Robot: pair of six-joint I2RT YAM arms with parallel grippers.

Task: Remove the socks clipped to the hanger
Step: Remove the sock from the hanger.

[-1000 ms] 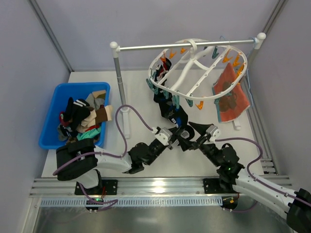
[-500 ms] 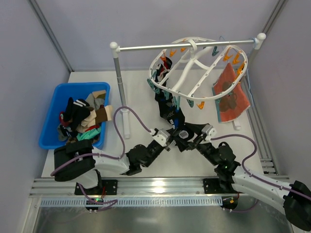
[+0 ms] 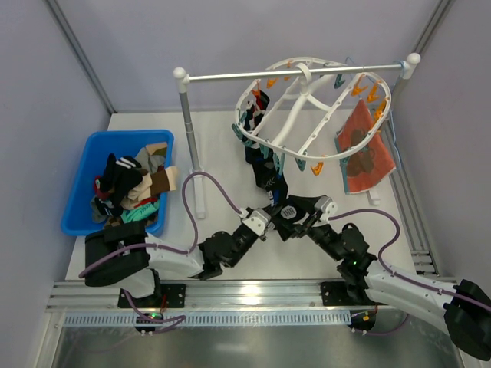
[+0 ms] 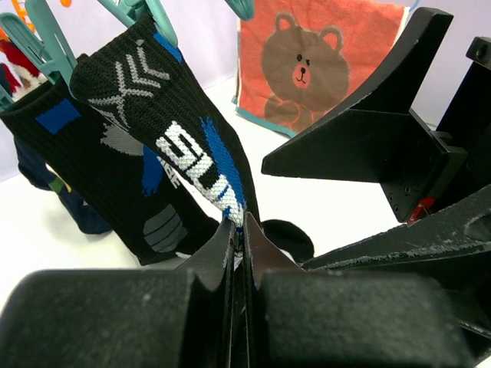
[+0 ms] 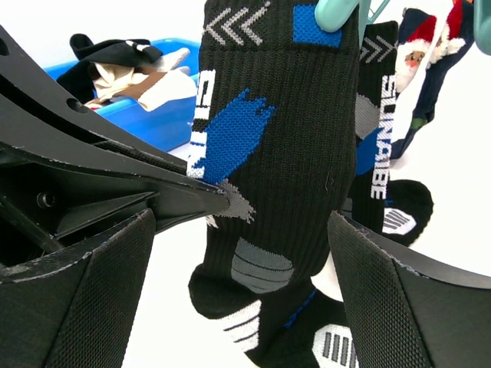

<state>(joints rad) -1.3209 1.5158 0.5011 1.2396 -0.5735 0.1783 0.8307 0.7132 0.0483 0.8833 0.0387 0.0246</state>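
We see black socks (image 5: 307, 153) with blue, white and grey marks hanging upright, clipped under the tilted white oval hanger (image 3: 294, 121)

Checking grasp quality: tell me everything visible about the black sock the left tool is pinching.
The black sock is knitted, with blue patches, grey chevrons and blocks, and white lettering. It hangs cuff-up from a teal clip, foot curled below. The left tool is shut on its side edge; the right tool stands open around it.
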